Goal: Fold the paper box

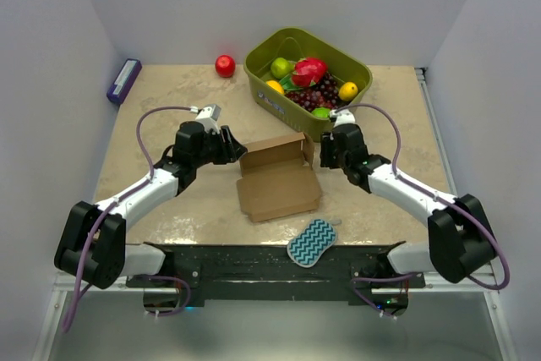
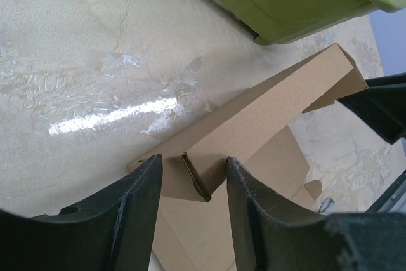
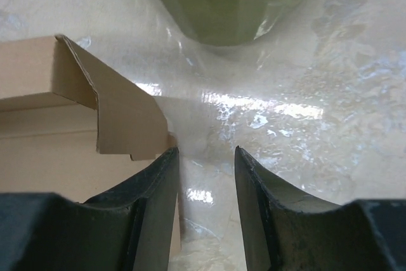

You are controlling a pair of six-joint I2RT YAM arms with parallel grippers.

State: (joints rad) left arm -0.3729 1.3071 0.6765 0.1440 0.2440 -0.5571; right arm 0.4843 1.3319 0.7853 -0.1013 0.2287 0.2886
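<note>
The paper box (image 1: 277,177) lies in the middle of the table, a brown cardboard blank with its back wall raised and its front panel flat. My left gripper (image 1: 236,150) is at the box's back-left corner. In the left wrist view its jaws (image 2: 193,160) stand open astride the upright corner flap (image 2: 198,179), with a gap only on the left. My right gripper (image 1: 325,152) is at the box's back-right corner. Its fingers (image 3: 152,201) are open over bare table, and the side flap (image 3: 120,118) stands just left of them.
A green basket (image 1: 308,82) of fruit stands right behind the box, close to both grippers. A red apple (image 1: 225,66) and a purple block (image 1: 124,80) lie at the back left. A teal zigzag sponge (image 1: 312,242) rests at the near edge.
</note>
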